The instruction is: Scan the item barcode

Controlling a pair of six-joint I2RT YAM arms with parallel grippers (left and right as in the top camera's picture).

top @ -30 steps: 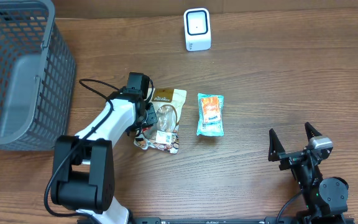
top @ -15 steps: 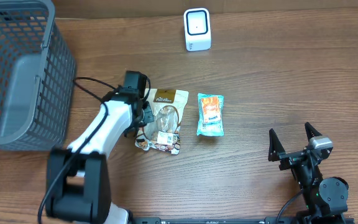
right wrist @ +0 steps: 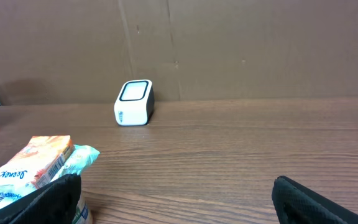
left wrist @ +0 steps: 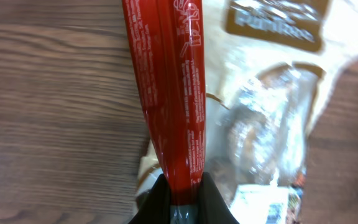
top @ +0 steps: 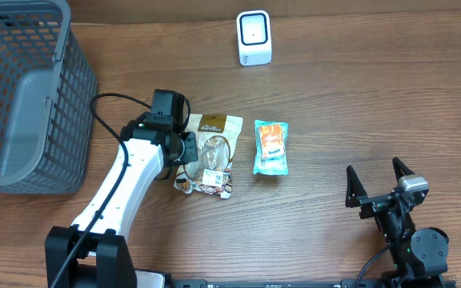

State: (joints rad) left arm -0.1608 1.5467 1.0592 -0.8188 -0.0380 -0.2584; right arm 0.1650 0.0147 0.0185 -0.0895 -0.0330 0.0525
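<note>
One red packet (left wrist: 168, 93), left hand (left wrist: 179, 194) pinching it

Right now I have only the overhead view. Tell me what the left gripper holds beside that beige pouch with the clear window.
Observer: The left gripper is shut on a thin glossy red packet, pinched at one end.
Operator: Report any barcode on it.
Observer: Left wrist view shows only fine white print along it, no barcode.
Operator: Check the right side.
Observer: Right wrist view: a brown cardboard wall stands behind the white scanner.
</note>
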